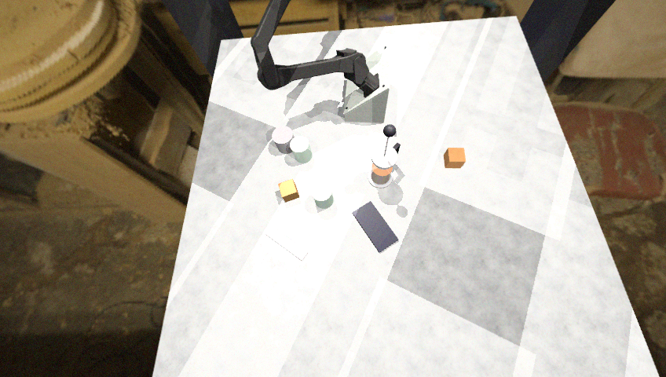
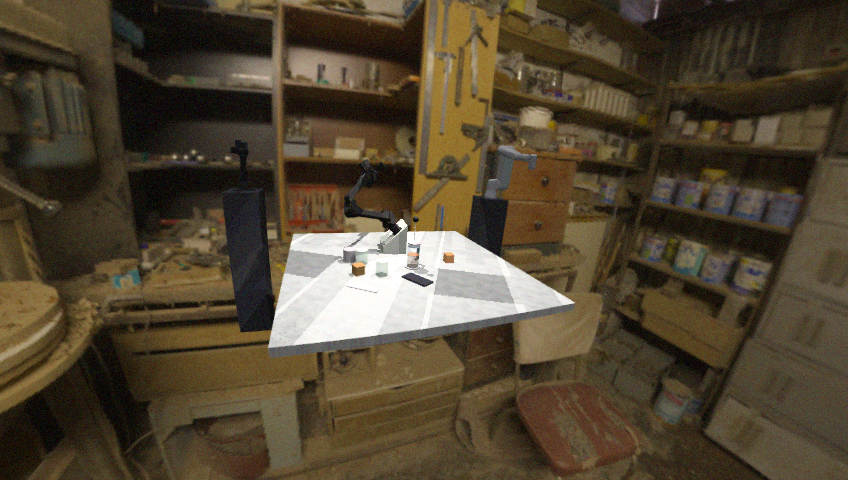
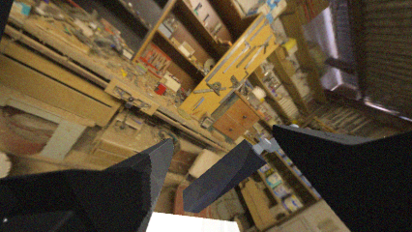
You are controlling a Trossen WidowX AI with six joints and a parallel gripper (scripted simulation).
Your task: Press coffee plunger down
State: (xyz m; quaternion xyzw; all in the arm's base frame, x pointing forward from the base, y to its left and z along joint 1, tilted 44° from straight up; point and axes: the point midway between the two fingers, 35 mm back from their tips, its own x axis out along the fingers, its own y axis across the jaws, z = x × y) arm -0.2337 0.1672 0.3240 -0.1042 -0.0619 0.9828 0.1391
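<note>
Dusty workshop shelves ring a white-and-grey marbled bench [image 1: 467,261]. Up near its far edge the dark arm's gripper [image 1: 371,86] hangs with its jaws spread wide and nothing between them, well apart from the glass coffee press [image 1: 382,170]. That press stands upright around the middle of the bench, its black ball-topped plunger [image 1: 389,129] raised high on its thin rod. An orange cube [image 1: 454,157] sits toward the right edge, and a dark flat slab [image 1: 375,225] lies just nearer the front edge.
</note>
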